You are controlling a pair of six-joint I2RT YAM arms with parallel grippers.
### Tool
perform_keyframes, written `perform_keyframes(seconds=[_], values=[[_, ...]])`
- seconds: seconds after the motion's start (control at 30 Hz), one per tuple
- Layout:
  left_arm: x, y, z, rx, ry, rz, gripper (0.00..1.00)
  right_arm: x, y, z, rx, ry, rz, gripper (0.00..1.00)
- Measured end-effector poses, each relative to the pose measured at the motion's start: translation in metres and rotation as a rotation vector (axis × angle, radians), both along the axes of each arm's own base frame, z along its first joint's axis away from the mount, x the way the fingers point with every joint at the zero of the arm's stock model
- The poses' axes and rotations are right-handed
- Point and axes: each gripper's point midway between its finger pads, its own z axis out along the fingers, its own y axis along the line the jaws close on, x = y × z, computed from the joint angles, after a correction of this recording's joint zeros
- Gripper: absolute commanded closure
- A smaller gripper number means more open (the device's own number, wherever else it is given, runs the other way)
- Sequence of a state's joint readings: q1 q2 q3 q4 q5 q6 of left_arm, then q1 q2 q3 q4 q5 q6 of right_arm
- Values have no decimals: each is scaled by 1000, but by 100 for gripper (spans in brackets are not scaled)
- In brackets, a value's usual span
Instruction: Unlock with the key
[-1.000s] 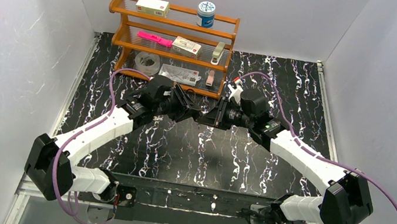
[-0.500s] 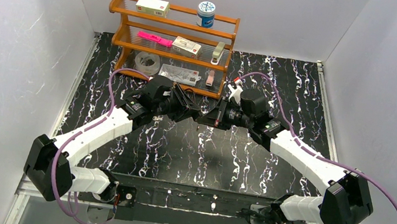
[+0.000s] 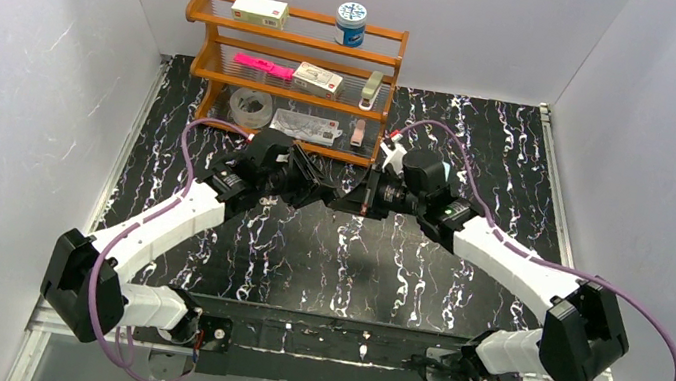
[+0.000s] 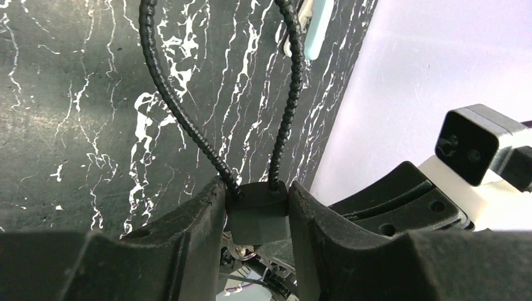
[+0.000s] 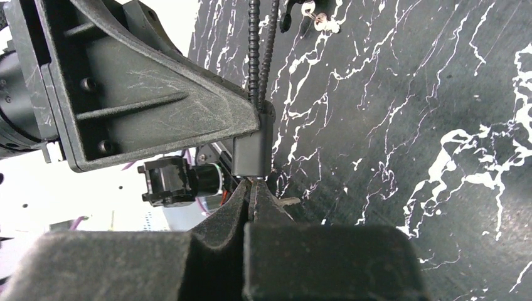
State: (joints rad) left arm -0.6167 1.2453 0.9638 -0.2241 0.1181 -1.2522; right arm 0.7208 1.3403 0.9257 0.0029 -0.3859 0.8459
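Observation:
My left gripper [image 3: 316, 185] is shut on a small black padlock [image 4: 258, 221], pinching its body between both fingers above the table. The lock's black ribbed cable shackle [image 4: 168, 94] loops away from it. My right gripper [image 3: 353, 199] faces the left one, shut on a thin metal key [image 5: 253, 185]. The key's tip meets the underside of the lock body [image 5: 252, 150]. Whether the key is inside the keyhole is hidden. A second key [image 5: 290, 202] sticks out sideways beside the right fingers [image 5: 232, 204]. Metal key parts show below the lock in the left wrist view [image 4: 243, 251].
A wooden shelf rack [image 3: 229, 81] stands at the back left, just behind both grippers. It holds boxes, a blue-lidded jar [image 3: 350, 22], a pink item [image 3: 264, 65] and a tape roll [image 3: 250, 107]. A pale teal and white item [image 4: 313, 25] lies on the marbled table [image 3: 483, 141]. White walls enclose three sides.
My right wrist has shifted slightly left toward the lock, closing the gap. The left arm still holds the lock in nearly the same place.

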Motion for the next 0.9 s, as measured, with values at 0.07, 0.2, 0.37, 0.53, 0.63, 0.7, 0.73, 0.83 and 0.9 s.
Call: perform_keyframes(seconds=[0.07,0.2,0.37,0.53,0.63,0.7,0.73,0.83,0.9], values=[[0,3,-3,4,17,18,93,2,3,-2,-14,-23,13,99],[4,10,-6,7,42,67,94,7,10,-5,-42,-68,27,99],[11,18,-9,9,57,126,94,15,19,-6,-92,-145,19,99],[14,23,-13,18,67,157,94,17,26,-8,-161,-253,15,99],[14,24,-13,19,70,161,94,17,26,-8,-175,-291,26,99],[14,24,-13,17,68,162,94,18,27,-8,-175,-298,28,99],[14,24,-13,16,67,163,94,18,26,-8,-172,-291,22,99],[15,23,-12,8,65,167,93,21,24,-8,-155,-223,-16,99],[15,24,-13,2,66,179,92,23,26,-8,-137,-164,-38,99]])
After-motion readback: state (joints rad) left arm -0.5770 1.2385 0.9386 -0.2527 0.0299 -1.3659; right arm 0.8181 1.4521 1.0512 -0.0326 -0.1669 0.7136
